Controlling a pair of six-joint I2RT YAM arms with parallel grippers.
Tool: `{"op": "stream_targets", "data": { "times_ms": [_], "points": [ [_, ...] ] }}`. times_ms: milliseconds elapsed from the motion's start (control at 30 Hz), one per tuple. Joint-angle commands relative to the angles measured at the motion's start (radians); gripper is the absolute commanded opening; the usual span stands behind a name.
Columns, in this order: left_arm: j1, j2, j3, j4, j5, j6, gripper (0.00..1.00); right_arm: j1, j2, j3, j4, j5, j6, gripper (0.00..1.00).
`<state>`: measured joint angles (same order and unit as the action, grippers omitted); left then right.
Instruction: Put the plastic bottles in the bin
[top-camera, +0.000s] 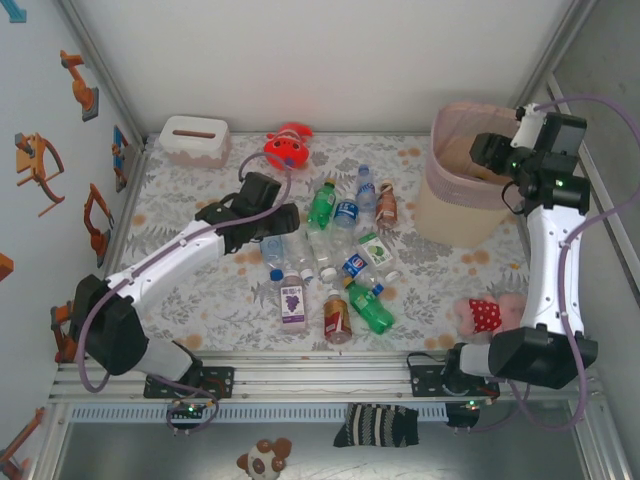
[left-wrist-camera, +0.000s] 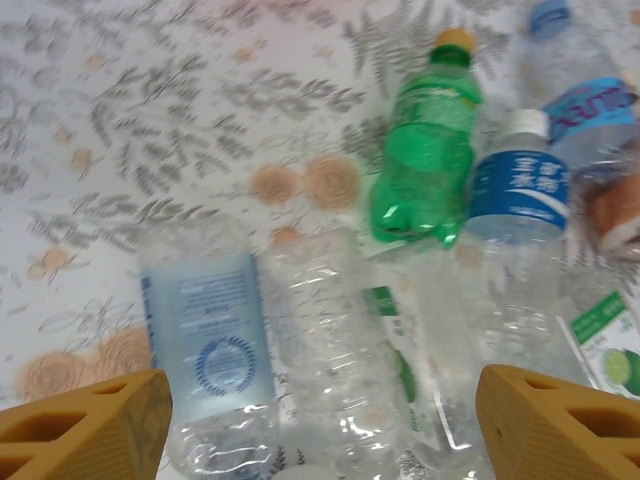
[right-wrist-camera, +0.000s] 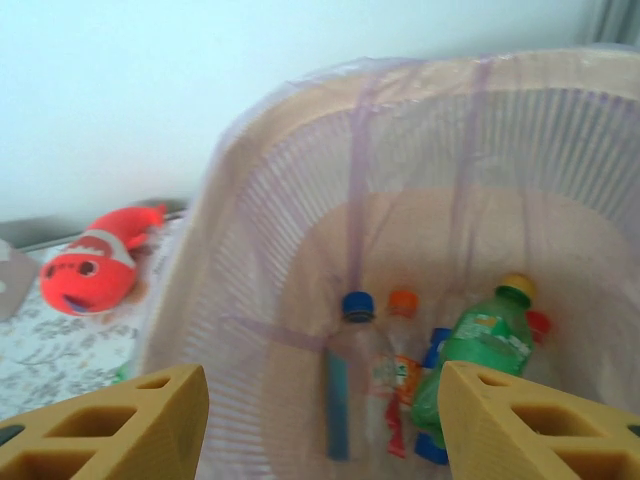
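Left arm (top-camera: 170, 262), right arm (top-camera: 548, 270): white links, black joints, lilac cables (top-camera: 600, 97), green LEDs; fingers (left-wrist-camera: 90, 425) ochre, triangular cut-outs.

The clear bottles (left-wrist-camera: 320, 340) are made of thin, crinkled, glossy plastic; the green bottle (left-wrist-camera: 425, 150) of shiny translucent plastic. The bin (right-wrist-camera: 280, 300) is moulded in matt, ribbed pink plastic and lined with a thin, filmy bag (right-wrist-camera: 360, 150). The table (top-camera: 450, 280) is covered with a matt printed sheet. The red toy (right-wrist-camera: 95, 265) is made of soft plush. On the left gripper (left-wrist-camera: 320, 385), the fingers (left-wrist-camera: 90, 430) are formed of matt orange plastic.
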<state>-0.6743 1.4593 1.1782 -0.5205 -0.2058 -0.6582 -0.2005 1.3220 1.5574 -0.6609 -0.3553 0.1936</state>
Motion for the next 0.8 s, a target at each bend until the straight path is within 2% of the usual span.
{"op": "stream_targets", "data": {
  "times_ms": [0, 167, 500, 767],
  "points": [
    [0.020, 0.031, -0.002, -0.093, 0.006, -0.109, 0.79, 0.016, -0.033, -0.016, 0.038, -0.047, 0.043, 0.61],
    [0.028, 0.117, 0.024, -0.137, 0.092, -0.037, 0.80, 0.019, -0.043, -0.008, 0.025, -0.048, 0.043, 0.61],
    [0.041, 0.244, 0.032, -0.188, 0.089, 0.010, 0.81, 0.030, -0.054, -0.016, -0.001, -0.062, 0.038, 0.61],
    [0.051, 0.299, 0.029, -0.160, 0.101, 0.024, 0.77, 0.030, -0.061, -0.028, -0.008, -0.059, 0.031, 0.61]
  ]
}}
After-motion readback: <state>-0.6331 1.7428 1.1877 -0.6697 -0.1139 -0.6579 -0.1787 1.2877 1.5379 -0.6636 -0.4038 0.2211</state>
